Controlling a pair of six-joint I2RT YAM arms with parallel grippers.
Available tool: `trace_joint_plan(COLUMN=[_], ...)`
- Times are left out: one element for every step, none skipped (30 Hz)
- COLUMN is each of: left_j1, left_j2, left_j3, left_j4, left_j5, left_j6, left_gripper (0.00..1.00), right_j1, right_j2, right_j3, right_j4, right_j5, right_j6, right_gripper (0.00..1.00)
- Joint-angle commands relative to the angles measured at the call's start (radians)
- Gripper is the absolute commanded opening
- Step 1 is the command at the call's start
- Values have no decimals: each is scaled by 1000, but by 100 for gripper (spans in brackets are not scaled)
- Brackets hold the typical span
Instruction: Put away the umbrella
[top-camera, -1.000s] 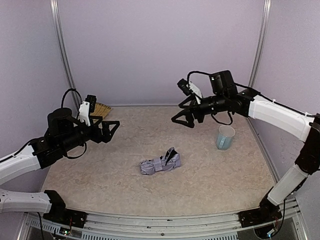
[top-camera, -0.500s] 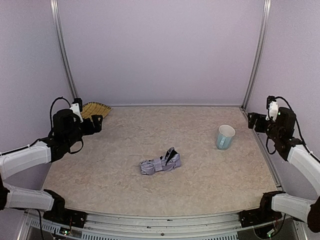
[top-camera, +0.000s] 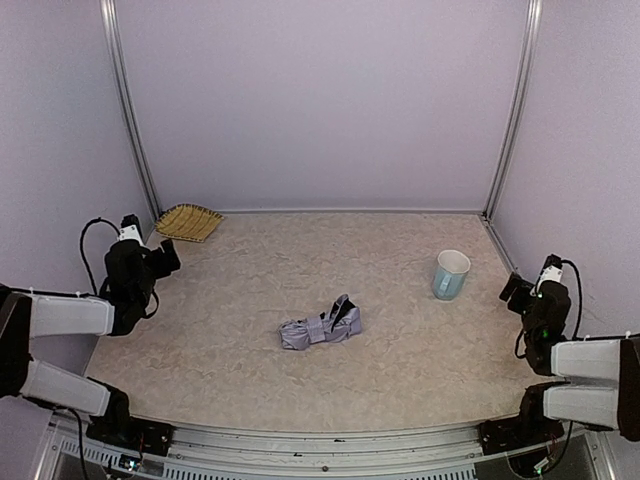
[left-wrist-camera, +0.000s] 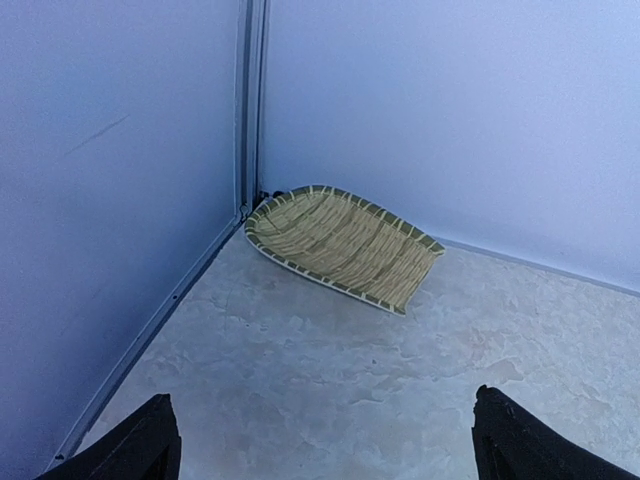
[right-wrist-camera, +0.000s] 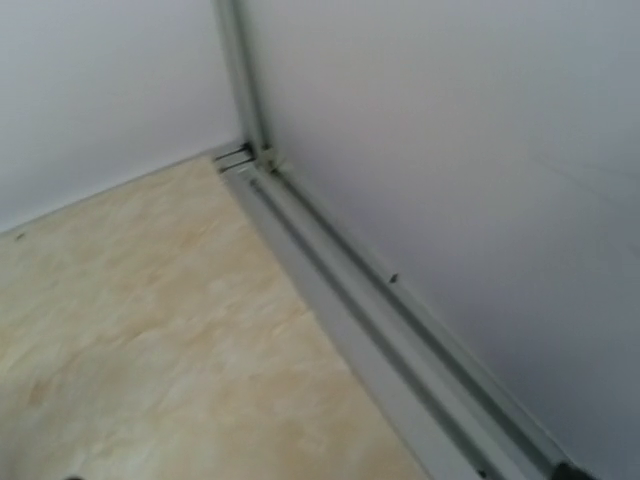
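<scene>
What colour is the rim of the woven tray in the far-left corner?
Green, edging the flat straw-yellow woven tray; left wrist view shows it best.

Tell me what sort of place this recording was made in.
Probably a lab robot test cell: plain lavender wall panels on metal posts enclose a marbled tabletop holding a few props, an umbrella, a cup and a woven tray.

A folded lavender-silver fabric umbrella (top-camera: 320, 326) lies mid-scene on the beige table (top-camera: 220, 345), a light-blue cup (top-camera: 450, 274) upright to its far right, a flat woven straw tray (top-camera: 189, 221) in the far-left corner.
</scene>
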Motion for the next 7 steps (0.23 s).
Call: trace_joint_plan(left_j1=[11, 12, 12, 14, 15, 14, 15], left_j2=[-23, -31, -35, -35, -32, -25, -14], left_j3=[-36, -48, -64, -85, -106, -120, -129], left_j4=[63, 57, 69, 99, 132, 160, 177], left_j5=[-60, -66, -69, -68, -64, -58, -53], left_j6=[50, 50, 53, 55, 56, 58, 60], left_gripper=[99, 99, 99, 99, 99, 99, 99], right_j1=[-8, -8, -8, -8, -8, -8, -8], right_j2=[69, 79, 86, 92, 98, 104, 115], right_j3=[19, 18, 17, 20, 26, 31, 34], right_j4=[125, 132, 142, 144, 137, 132, 135], right_j5=[120, 121, 112, 101, 93, 88, 77], right_j6=[66, 65, 55, 47, 53, 60, 61], right_gripper=[100, 100, 100, 100, 100, 100, 100])
